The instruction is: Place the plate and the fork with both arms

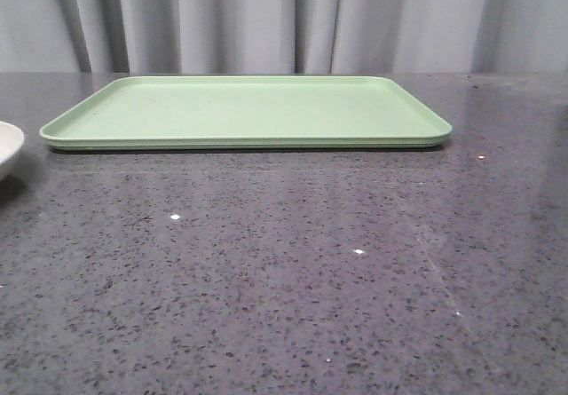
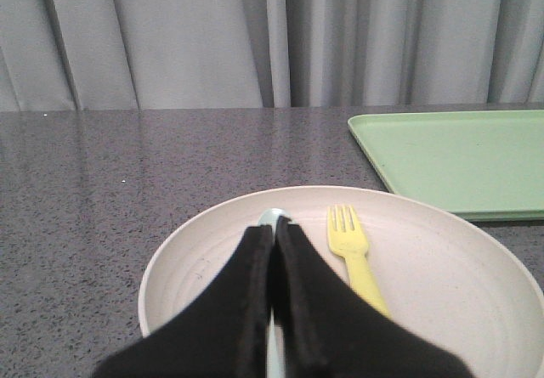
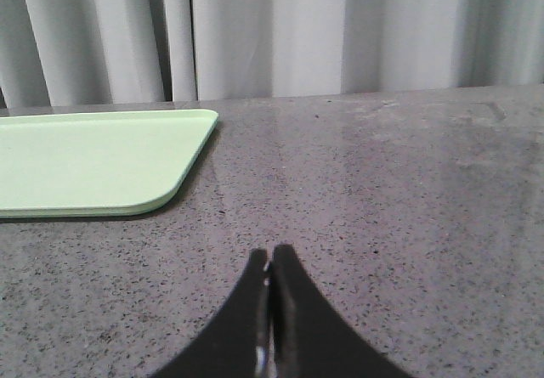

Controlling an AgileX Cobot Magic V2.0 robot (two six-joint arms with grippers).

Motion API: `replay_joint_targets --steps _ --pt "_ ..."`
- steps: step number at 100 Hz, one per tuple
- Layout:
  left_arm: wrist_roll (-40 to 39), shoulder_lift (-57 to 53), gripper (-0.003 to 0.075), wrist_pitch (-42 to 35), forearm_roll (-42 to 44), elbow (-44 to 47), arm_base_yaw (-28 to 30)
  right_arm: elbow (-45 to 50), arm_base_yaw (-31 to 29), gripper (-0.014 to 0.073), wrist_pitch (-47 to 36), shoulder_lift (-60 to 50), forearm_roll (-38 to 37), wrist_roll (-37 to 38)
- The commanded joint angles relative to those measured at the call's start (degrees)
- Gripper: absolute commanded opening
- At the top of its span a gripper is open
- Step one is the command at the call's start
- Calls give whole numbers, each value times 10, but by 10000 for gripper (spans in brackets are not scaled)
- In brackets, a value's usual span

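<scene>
Green tray (image 1: 246, 111) lies flat on the speckled grey table (image 1: 284, 271) in the front view, with the plate (image 1: 7, 146) just peeking in at 9 o'clock. Left wrist view: the left pincer (image 2: 274, 229), pressed together, hangs over the plate, the yellow fork (image 2: 353, 255) inside beside a pale spoon (image 2: 270, 217). Right wrist view: the right pincer (image 3: 269, 259), likewise together, hovers over bare table.

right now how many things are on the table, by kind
plate: 1
fork: 1
spoon, mostly hidden behind the left hand: 1
tray: 1
total: 4
</scene>
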Motion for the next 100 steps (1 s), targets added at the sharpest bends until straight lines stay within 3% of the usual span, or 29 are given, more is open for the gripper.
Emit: replay_joint_targets --steps 1,83,100 --pt "-1 -18 -20 -47 -2 8 1 -3 -4 -56 -47 -14 -8 -5" --pt "-1 -18 -20 -44 -1 1 1 -6 -4 -56 -56 -13 -8 -5" --pt "-3 -10 -21 -35 -20 -34 1 -49 -4 -57 -8 8 -8 -5"
